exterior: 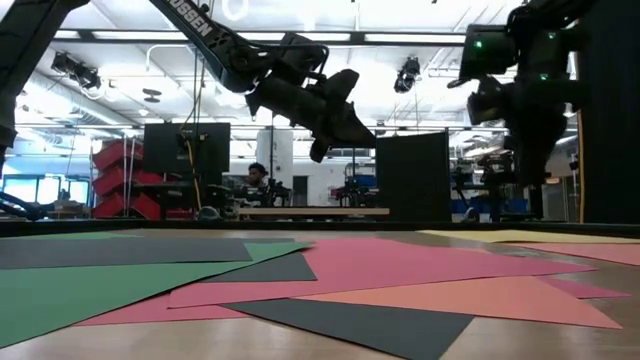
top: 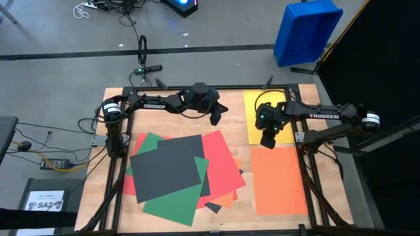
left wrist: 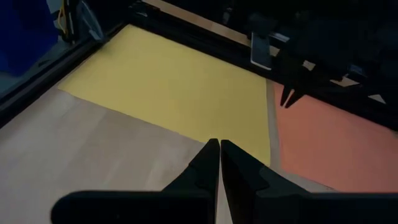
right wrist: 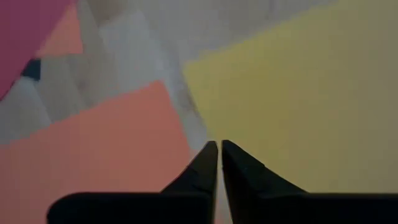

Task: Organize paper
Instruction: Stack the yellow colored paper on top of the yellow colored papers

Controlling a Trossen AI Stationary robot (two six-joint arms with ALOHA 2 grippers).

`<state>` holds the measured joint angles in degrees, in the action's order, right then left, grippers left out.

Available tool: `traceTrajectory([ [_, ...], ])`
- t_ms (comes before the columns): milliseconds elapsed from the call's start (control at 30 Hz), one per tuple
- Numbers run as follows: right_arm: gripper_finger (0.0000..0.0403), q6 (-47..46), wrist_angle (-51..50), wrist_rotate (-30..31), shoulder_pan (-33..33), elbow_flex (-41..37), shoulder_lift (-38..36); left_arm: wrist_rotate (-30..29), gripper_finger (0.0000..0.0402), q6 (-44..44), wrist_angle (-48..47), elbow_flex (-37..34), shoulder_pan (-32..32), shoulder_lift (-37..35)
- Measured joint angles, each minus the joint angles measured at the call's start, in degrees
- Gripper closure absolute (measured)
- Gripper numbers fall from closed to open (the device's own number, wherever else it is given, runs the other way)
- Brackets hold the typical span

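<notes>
Coloured paper lies flat on the wooden table. On the right, a yellow sheet (top: 251,111) lies at the far side and an orange sheet (top: 279,180) nearer. On the left is a loose overlapping pile: a black sheet (top: 167,167) on top, over green (top: 174,203) and red (top: 223,160) sheets, with an orange corner (top: 226,196) and a small dark piece (top: 213,207) at its near edge. My left gripper (top: 215,118) hangs shut above the far middle of the table. My right gripper (top: 268,141) hangs shut over the seam between the yellow and orange sheets (right wrist: 219,149).
A black metal frame (top: 308,170) runs around the table's edges. Beyond the far right corner a blue bin (top: 307,29) stands on the floor. A white printed sheet (top: 46,200) lies off the table at the near left, with cables (top: 59,164) beside it.
</notes>
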<state>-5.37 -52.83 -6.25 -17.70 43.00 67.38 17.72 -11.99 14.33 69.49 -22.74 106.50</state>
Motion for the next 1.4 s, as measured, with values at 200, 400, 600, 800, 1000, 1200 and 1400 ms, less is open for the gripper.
traceTrajectory([
  [200,0.0403,-19.82,-6.33,0.05,0.31,-0.04,0.01,0.53,0.0402,0.02,0.07,0.00,0.26,0.00],
  [400,0.0403,-32.10,-8.42,3.99,3.61,-0.69,0.01,0.08,0.0402,0.00,1.09,0.00,0.28,0.00],
  [600,0.0403,-36.68,-5.45,3.84,6.59,-3.98,0.01,0.06,0.0402,0.00,1.07,0.00,0.31,0.00],
  [800,0.0403,-42.74,-4.27,3.53,7.90,-9.02,0.08,0.03,0.0402,0.89,1.44,0.00,0.31,0.00],
  [1000,0.0403,-45.51,-2.33,3.56,7.83,-12.55,0.06,0.01,0.0402,1.44,1.68,0.00,0.31,0.00],
  [1200,0.0403,-45.57,-0.43,3.66,6.14,-14.16,0.06,0.01,0.0402,1.46,1.68,0.00,0.31,0.00],
  [1400,0.0403,-44.94,1.37,4.99,3.15,-15.08,0.12,0.01,0.0402,1.46,1.67,0.00,0.31,0.00],
])
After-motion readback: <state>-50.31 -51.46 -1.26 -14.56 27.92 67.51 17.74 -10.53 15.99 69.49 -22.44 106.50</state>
